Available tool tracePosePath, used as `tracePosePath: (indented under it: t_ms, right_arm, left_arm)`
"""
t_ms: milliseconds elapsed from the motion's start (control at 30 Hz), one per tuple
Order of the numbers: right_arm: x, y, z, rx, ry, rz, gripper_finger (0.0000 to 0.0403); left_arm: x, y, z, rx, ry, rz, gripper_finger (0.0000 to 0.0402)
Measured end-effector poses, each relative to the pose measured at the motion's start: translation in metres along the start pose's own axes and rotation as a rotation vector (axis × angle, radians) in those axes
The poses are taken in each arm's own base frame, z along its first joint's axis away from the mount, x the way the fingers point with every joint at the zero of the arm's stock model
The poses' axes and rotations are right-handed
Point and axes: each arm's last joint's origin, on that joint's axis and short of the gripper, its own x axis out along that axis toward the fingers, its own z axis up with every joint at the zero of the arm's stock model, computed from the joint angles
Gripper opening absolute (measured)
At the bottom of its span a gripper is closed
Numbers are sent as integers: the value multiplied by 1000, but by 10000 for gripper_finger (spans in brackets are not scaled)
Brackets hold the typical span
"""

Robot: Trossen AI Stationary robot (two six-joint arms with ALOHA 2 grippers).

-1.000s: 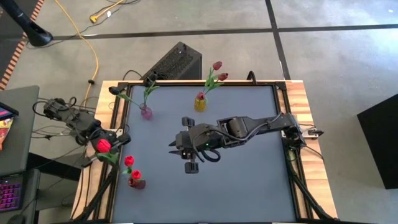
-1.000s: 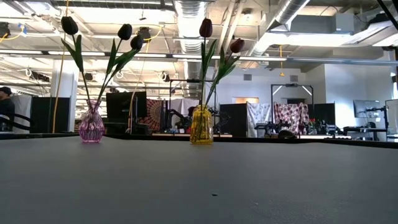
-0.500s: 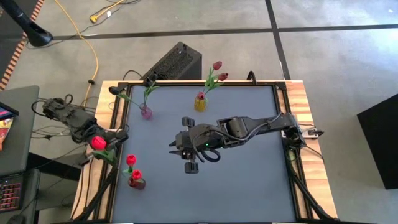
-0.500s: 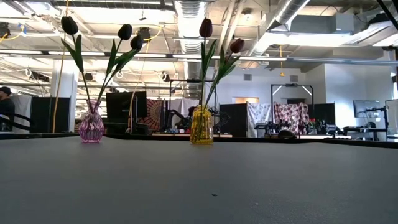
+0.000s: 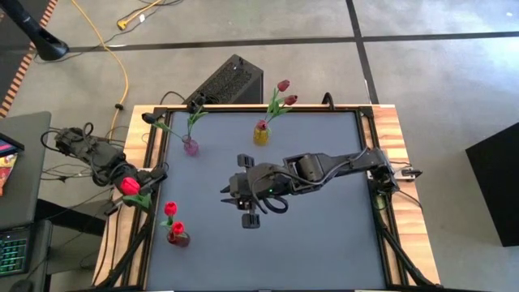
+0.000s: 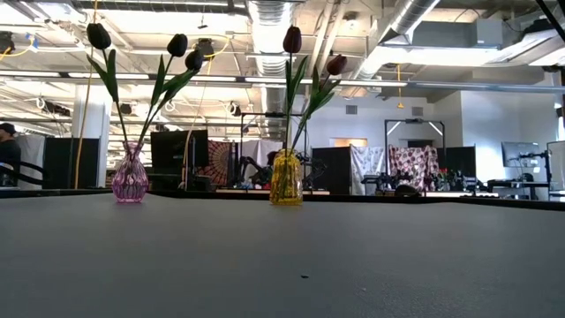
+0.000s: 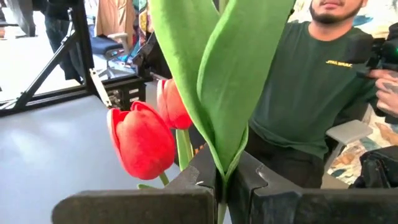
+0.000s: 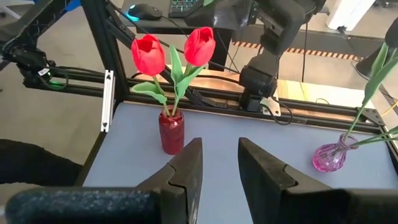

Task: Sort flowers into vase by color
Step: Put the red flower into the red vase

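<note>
My left gripper (image 5: 146, 180) hovers at the table's left edge, shut on a red tulip (image 5: 130, 185) whose broad green leaves (image 7: 217, 74) rise from its fingers. Just near of it, a small red vase (image 5: 178, 238) stands with two red tulips (image 8: 174, 50) in it. A pink vase (image 6: 130, 177) with near-black tulips and a yellow vase (image 6: 285, 179) with maroon tulips stand along the far edge. My right gripper (image 5: 243, 203) is open above the table's middle, its fingers pointing toward the red vase (image 8: 171, 132). My left gripper pinches the tulip between its two fingers low on the stem (image 7: 221, 182), where the leaves fold together. The leaves stand straight out past the fingertips and the flower is lifted clear of the table. Two red heads (image 7: 146, 140) show beside the leaves; which one is the held one, I cannot tell.
A person in a green shirt (image 7: 305, 81) sits beyond the table in the left wrist view. A black box (image 5: 231, 81) sits behind the far edge. Cables hang off the table's left side (image 5: 81, 154). Bare grey tabletop (image 5: 324, 235) lies near and right.
My left gripper and its red tulip have drifted a little toward the table's left edge, away from the red vase. The vases and the right arm have kept still.
</note>
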Motion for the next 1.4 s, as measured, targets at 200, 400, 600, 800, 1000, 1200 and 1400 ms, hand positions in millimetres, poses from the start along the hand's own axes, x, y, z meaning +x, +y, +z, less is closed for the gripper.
tracePosePath:
  t_ms: [200,400,600,800,1000,1200,1400]
  right_arm:
    - [0,0,0,0,1,0,127]
    - [0,0,0,-3,1,0,127]
    - [0,0,0,-3,1,-1,127]
    - [0,0,0,-3,1,-1,127]
    - [0,0,0,-3,1,-1,127]
    - [0,0,0,-3,1,-1,127]
    - [0,0,0,-3,1,-1,127]
  left_arm:
    - [0,0,0,-10,-2,2,0]
    - [5,3,-8,-45,20,5,0]
    - [9,5,-15,-81,42,9,0]
    - [13,7,-24,-99,74,17,0]
    - [13,8,-24,-143,71,25,0]
    - [13,7,-24,-173,72,24,20]
    - [13,8,-24,-177,71,29,68]
